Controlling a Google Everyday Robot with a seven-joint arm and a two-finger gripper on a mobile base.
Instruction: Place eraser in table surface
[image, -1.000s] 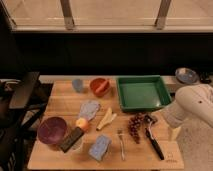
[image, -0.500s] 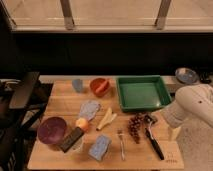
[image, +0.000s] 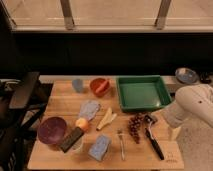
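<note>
Same: gripper R of table surface

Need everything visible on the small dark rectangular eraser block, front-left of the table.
Small dark, nearly black rectangular eraser with a brownish side. It appears to lie diagonally across a white cup at the wooden tabletop's front-left, between a maroon bowl and an orange ball. Nothing grips it; the gripper can't be made out, its white arm sits far right.

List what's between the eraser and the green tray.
Camera view: an orange ball right by the eraser, then pale yellow strips. Claw: not visible; white arm at far right.
</note>
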